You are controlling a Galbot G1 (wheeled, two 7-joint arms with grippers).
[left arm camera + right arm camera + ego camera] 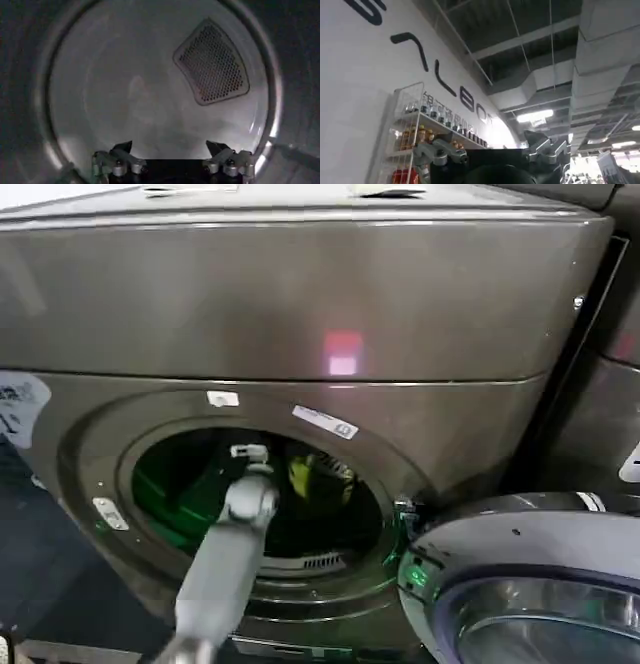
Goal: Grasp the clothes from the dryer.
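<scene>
The dryer [300,304] is a dark grey-bronze front loader with its porthole open and a red-pink light [343,352] above it. Deep in the drum lie the clothes [299,475], a small yellow-green bundle with a white patterned patch. My left arm [240,524] reaches in through the porthole, just left of the bundle. In the left wrist view my left gripper [170,146] is open and holds nothing, facing the drum's bare back wall and a perforated vent [212,62]. My right gripper [488,132] is open, pointed up at the ceiling, away from the dryer.
The dryer's round door [530,584] hangs open at the lower right, close beside the porthole. Another machine [610,384] stands to the right. The right wrist view holds a white wall with a wire shelf of bottles [415,130].
</scene>
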